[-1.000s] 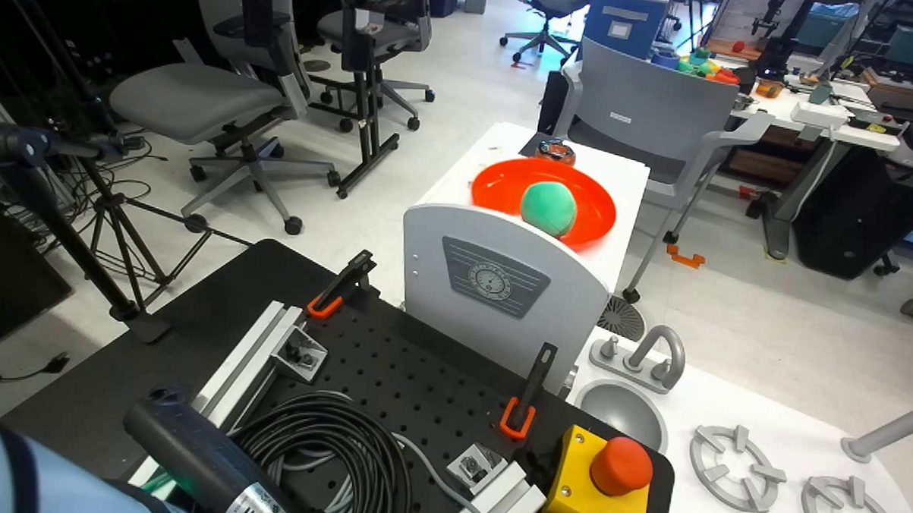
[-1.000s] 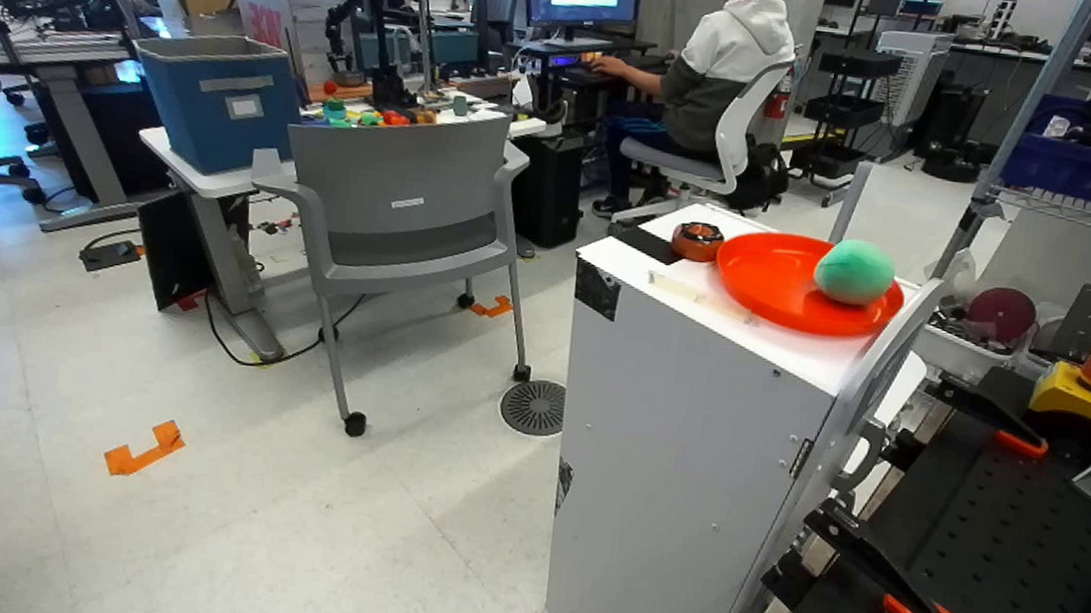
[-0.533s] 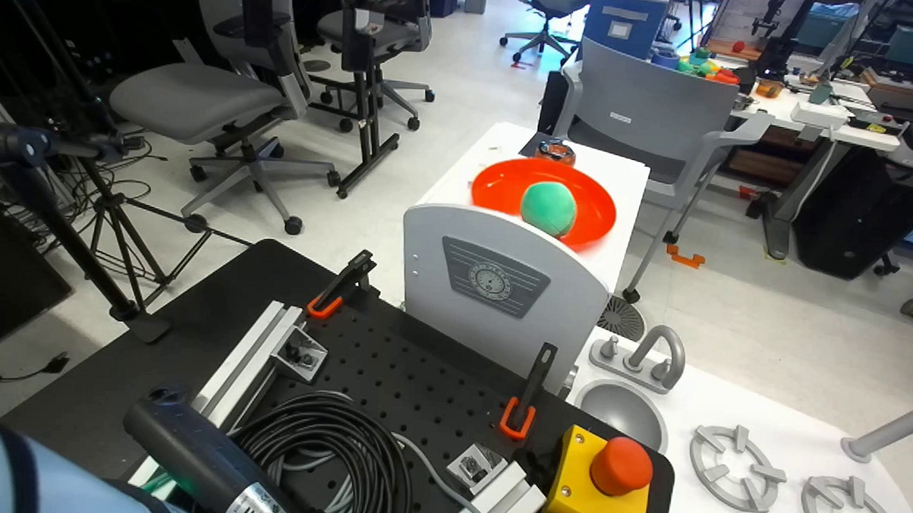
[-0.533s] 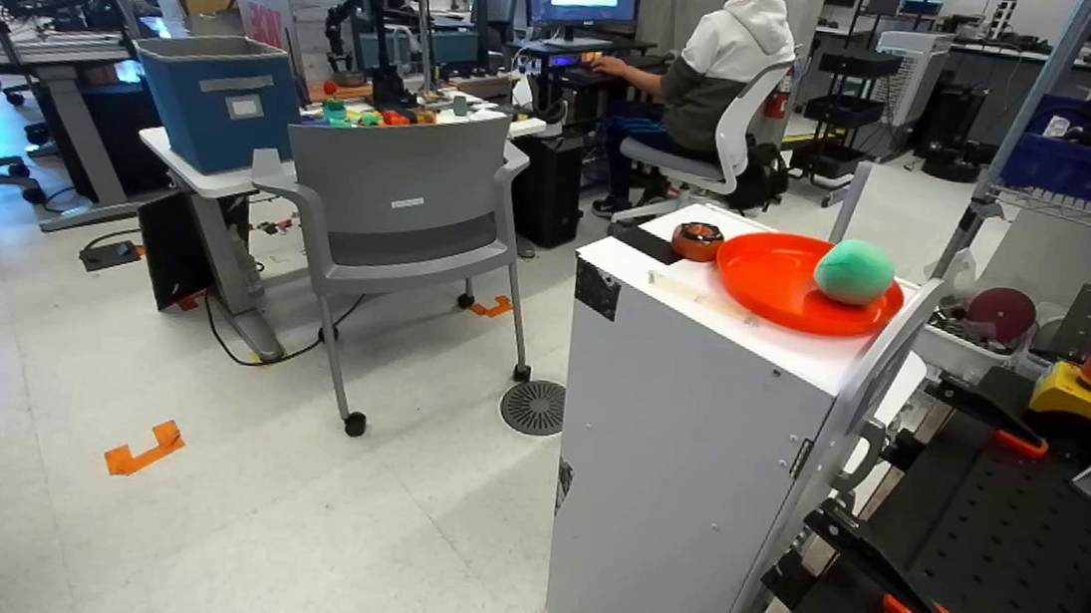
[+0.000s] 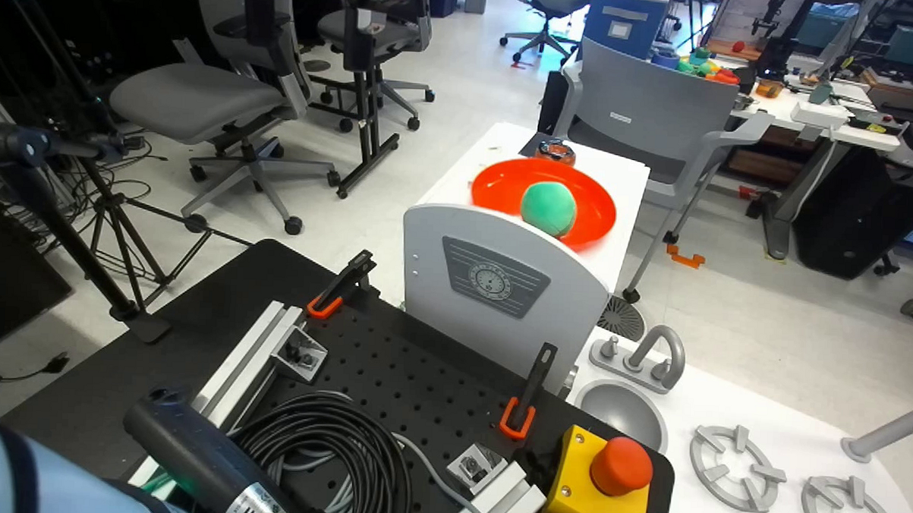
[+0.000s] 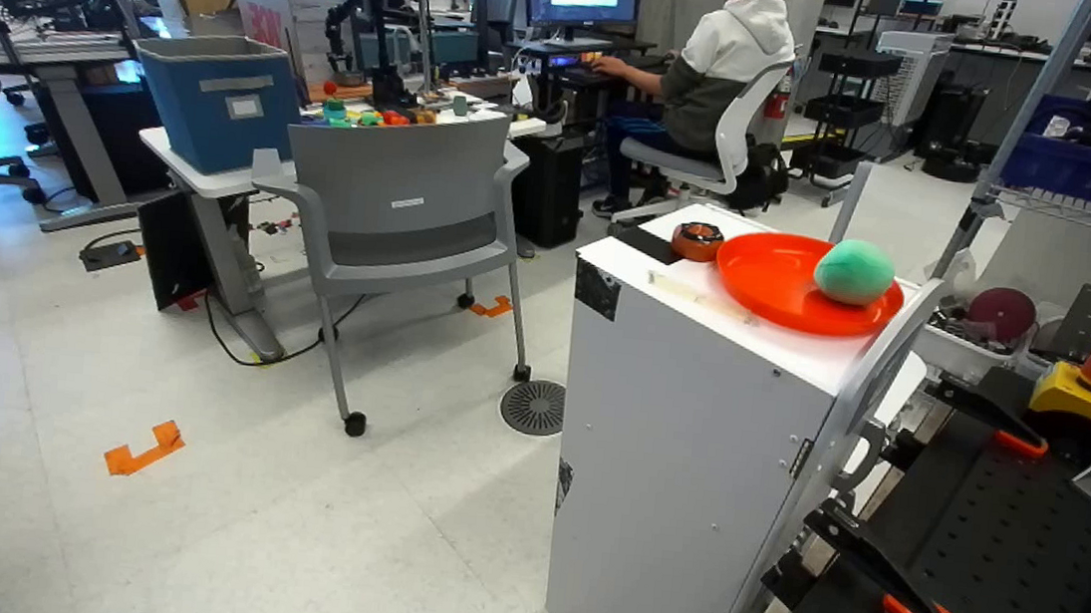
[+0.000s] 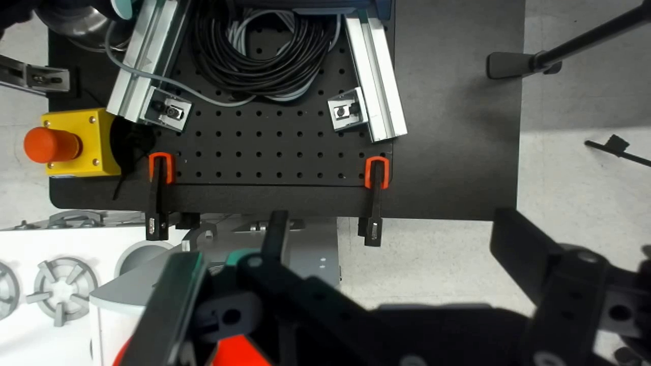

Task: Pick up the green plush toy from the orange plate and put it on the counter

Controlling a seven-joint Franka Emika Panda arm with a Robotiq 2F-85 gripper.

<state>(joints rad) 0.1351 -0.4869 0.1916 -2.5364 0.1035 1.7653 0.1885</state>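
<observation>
Saw no movement since the earlier frame in both exterior views; found green plush toy [image 5: 548, 208] resting on orange plate [image 5: 504, 184] as before.
Noted toy toward the plate's side nearest pale rounded panel [image 5: 455, 309]; located plate atop white cabinet [image 6: 681, 460], just beside orange-and-black round object [image 6: 697, 241]. From wrist view, saw gripper [image 7: 386, 239] spread wide, with jaws well apart and hold of nothing.

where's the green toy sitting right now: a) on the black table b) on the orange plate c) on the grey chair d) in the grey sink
b, since in both exterior views the green toy rests on the orange plate, toward the side nearest the grey panel.
</observation>
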